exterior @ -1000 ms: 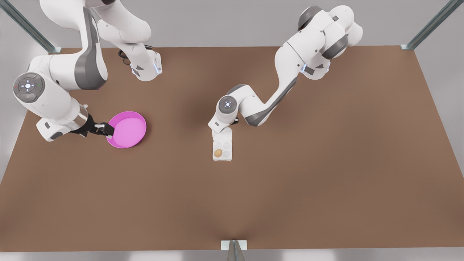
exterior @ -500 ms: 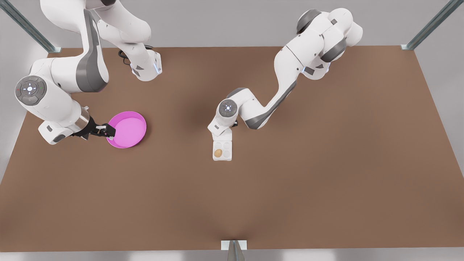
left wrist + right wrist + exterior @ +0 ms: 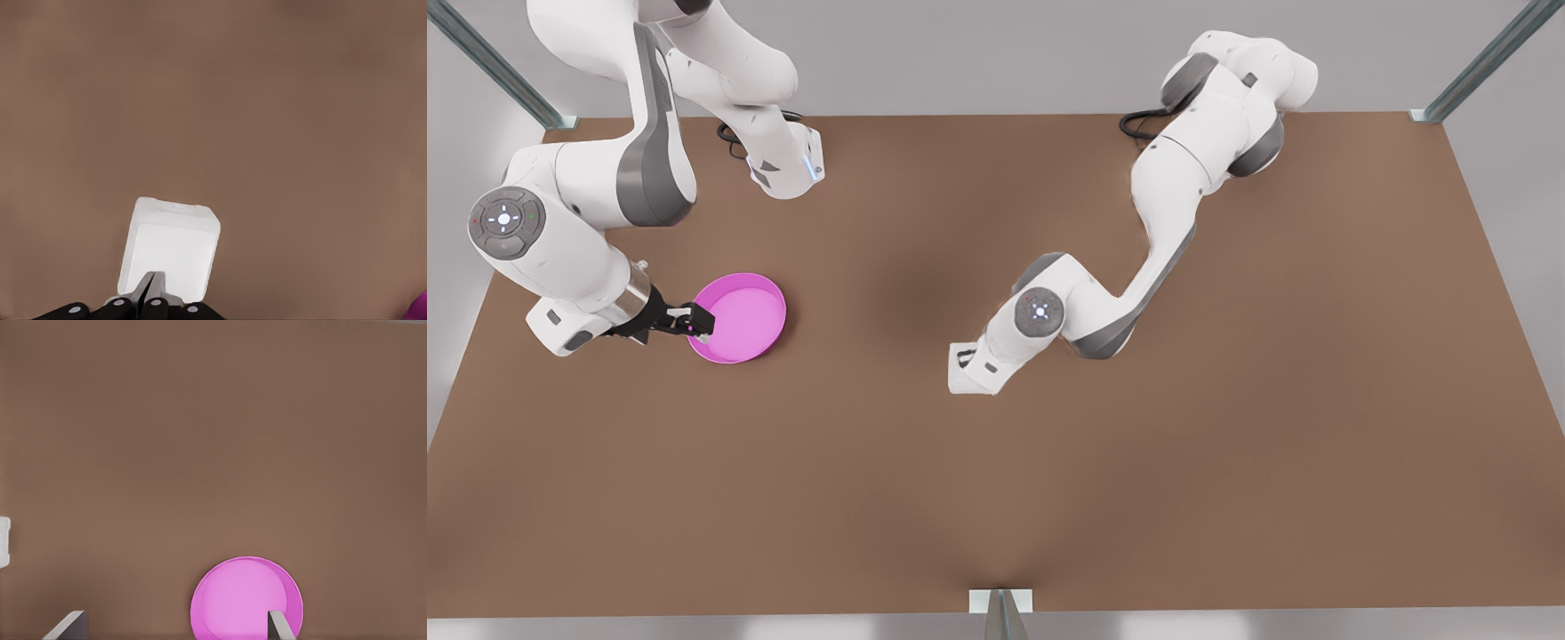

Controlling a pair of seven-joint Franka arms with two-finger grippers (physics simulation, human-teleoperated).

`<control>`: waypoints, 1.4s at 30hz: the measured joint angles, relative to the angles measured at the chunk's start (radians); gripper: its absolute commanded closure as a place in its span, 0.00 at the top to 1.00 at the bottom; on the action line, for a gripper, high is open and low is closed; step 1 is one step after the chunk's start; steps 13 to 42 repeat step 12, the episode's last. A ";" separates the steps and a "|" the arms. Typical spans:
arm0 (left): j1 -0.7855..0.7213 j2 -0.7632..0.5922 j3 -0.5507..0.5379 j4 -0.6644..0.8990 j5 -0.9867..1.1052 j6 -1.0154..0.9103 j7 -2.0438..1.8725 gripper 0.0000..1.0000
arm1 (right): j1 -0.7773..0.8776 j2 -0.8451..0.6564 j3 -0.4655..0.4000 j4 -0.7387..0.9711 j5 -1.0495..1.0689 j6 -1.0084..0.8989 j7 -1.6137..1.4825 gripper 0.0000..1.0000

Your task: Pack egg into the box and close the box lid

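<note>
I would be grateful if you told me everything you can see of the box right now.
The box is small, white and smooth, like plastic, and squarish with rounded corners. It is shut, flat top up, and lies level on the brown table. The left gripper, fingers together, is at one edge; whether they touch is unclear.

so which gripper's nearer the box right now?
Left. The left gripper sits shut right over the closed box. The right gripper is open at the pink dish, far off toward the front view's left.

simulated robot cell, brown tabletop (image 3: 1227,444)
</note>
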 measured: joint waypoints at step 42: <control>0.328 -0.542 0.194 -0.266 0.010 -0.508 0.289 1.00 | -0.002 -0.002 0.000 0.007 -0.019 -0.024 -0.009 1.00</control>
